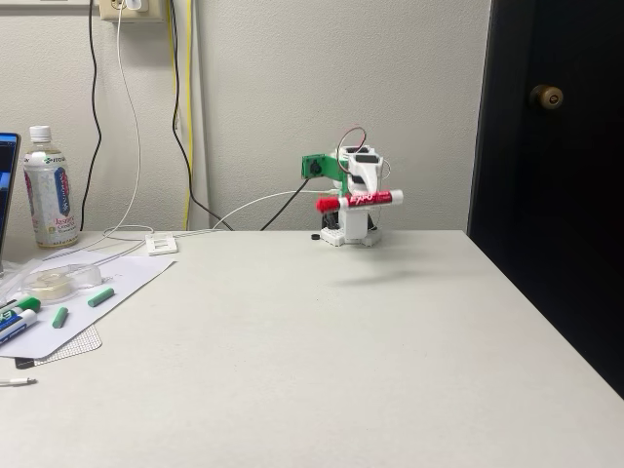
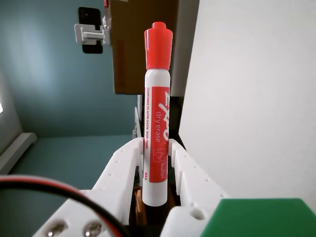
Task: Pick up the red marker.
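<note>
Red marker held clear of the worktop, horizontal in the fixed view, red cap to the left, white barrel end to the right. Faint shadow on the worktop below it.

Claw closed on the marker about mid-barrel. Wrist view: two white fingers press either side of the red label; the red marker runs up the middle of that picture, cap at the top, label lettering reads "dry erase". Claw grips the lower part of the label as seen there. Red and black wires cross the bottom left corner; a green printed part sits bottom right.

Arm at the far edge of the worktop, white body with a green part to its left, folded up compactly near the wall. Cables trail from it along the back.

Left side of the worktop, fixed view: plastic bottle upright near the wall; roll of tape on a sheet of paper; two small green pieces, possibly chalk, too small to be sure; green-capped marker at the left edge. All well apart from the arm.

Dark door with a round knob on the right.
</note>
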Controlling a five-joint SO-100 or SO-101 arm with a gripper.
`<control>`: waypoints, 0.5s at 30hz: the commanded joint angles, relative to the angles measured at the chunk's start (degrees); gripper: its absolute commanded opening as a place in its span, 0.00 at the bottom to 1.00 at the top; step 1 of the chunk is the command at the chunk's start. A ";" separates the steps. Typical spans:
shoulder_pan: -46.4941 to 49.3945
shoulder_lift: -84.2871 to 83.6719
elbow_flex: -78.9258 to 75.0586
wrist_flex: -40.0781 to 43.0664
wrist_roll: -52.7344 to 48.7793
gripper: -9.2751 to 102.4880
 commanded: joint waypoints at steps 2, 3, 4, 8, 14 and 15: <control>-0.44 0.53 -0.62 0.09 -1.23 0.08; -0.44 0.53 -0.53 0.18 -1.41 0.08; -0.35 0.53 -0.53 0.26 -1.58 0.08; -0.18 0.53 -0.26 0.00 -1.67 0.08; -0.09 0.53 -0.09 -0.18 -1.85 0.08; -0.09 0.53 -0.09 -0.18 -1.85 0.08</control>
